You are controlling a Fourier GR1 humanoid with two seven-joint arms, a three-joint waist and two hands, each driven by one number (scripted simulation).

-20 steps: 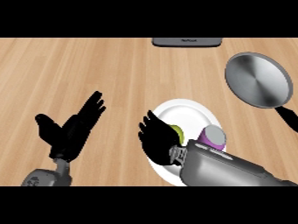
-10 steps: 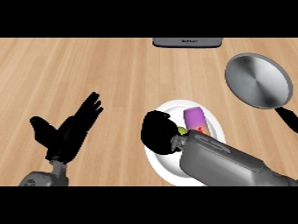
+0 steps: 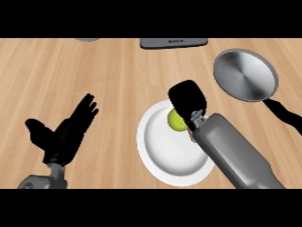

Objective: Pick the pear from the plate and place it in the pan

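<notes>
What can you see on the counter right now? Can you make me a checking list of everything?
Surface: wooden counter, light planks.
Job's things: green pear at the white plate's upper edge; grey pan to the upper right, nothing inside it, black handle toward the lower right.
Clutter: dark grey object at the far edge, cut off; another grey shape barely showing.
Hands: right hand over the pear, grip hidden; left hand open, resting at the left.
Cables: nothing seen.
Surroundings: nothing seen.
</notes>
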